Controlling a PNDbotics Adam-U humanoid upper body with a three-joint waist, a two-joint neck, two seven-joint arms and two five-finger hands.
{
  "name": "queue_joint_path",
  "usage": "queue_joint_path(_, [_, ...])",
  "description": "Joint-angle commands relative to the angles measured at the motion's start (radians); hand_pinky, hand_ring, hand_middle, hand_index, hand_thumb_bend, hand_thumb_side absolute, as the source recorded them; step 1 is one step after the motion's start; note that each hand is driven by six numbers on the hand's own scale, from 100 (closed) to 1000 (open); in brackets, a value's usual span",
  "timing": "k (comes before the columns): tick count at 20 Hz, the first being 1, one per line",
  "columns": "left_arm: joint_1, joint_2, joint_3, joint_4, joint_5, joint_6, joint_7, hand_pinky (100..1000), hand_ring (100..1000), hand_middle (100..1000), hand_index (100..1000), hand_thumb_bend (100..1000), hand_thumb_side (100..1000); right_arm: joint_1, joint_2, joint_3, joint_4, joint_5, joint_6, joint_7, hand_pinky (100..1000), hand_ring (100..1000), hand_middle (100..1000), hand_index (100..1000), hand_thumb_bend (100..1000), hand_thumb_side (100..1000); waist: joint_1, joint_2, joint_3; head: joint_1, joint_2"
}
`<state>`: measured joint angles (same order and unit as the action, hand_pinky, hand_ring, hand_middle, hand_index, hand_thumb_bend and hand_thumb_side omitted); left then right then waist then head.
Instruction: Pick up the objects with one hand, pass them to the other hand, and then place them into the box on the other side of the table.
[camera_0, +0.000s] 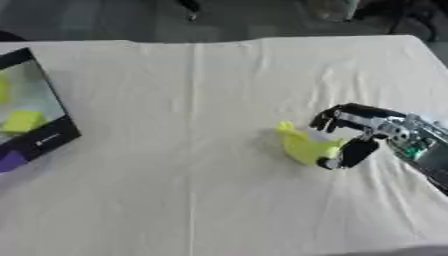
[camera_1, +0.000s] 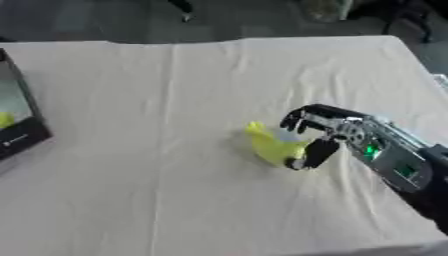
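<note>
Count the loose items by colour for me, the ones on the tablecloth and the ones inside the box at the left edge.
Yellow: 3. One yellow object on the cloth, with the right hand mostly open beside it, and two yellow pieces in the box.
Purple: 1. A purple piece at the box's near corner.
Total: 4.

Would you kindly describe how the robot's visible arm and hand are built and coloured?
Only the right arm shows: a blocky black and silver forearm with a small green light on its side. The right hand is mostly black, with silver-grey parts and dark, rounded fingers.
</note>
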<state>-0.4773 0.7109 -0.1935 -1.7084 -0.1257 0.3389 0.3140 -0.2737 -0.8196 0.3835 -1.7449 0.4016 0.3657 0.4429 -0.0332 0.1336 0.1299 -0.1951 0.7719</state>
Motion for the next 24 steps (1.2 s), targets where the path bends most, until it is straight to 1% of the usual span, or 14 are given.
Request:
queue_joint_path(1, [-0.010,0.018,0.017,-0.008,-0.007,-0.002,0.004,840,622,591,693,462,438,-0.015,-0.001,-0.001,0.016,0.020,0.004,-0.013,861,762,722,808,442,114,0.006,0.000,0.001,-0.003,-0.002])
queue_joint_path(4, [-0.008,0.018,0.019,-0.008,-0.007,-0.001,0.006,840,622,591,693,461,438,-0.013,0.002,0.000,0.017,0.014,0.007,-0.027,851,723,632,742,423,100,0.007,0.000,0.001,-0.003,-0.002])
queue_joint_path(7, [-0.006,0.016,0.020,-0.005,-0.007,0.000,0.009,841,622,591,692,460,439,-0.010,0.002,0.000,0.010,-0.010,0.012,-0.039,838,676,571,690,402,100,0.006,0.000,0.001,-0.003,-0.002])
queue_joint_path(8, [-0.005,0.015,0.020,-0.004,-0.007,0.000,0.009,841,622,590,692,460,440,-0.009,0.003,0.000,0.008,-0.019,0.015,-0.042,818,637,529,663,388,100,0.006,0.000,0.001,-0.002,-0.002])
queue_joint_path(13, [-0.004,0.015,0.019,-0.004,-0.009,-0.001,0.009,843,623,591,691,459,439,-0.007,0.001,-0.008,-0.006,-0.066,0.048,-0.071,766,556,417,575,376,100,0.006,0.001,0.001,0.002,-0.002])
queue_joint_path(17, [-0.002,0.016,0.018,-0.003,-0.012,-0.002,0.007,843,623,590,691,458,439,-0.003,-0.022,-0.034,-0.062,-0.103,0.073,-0.105,746,537,401,558,371,100,0.004,-0.001,-0.001,0.007,-0.002])
queue_joint_path(21, [-0.003,0.022,0.020,-0.006,-0.013,-0.002,0.008,844,623,589,691,459,436,0.000,-0.056,-0.087,-0.149,-0.130,0.098,-0.123,716,517,389,538,364,100,0.005,-0.003,-0.004,0.014,-0.002])
queue_joint_path(24, [-0.003,0.025,0.021,-0.010,-0.012,-0.003,0.008,844,624,590,691,458,435,-0.012,-0.061,-0.132,-0.207,-0.159,0.124,-0.160,691,504,387,530,366,100,0.007,-0.005,-0.006,0.019,-0.002])
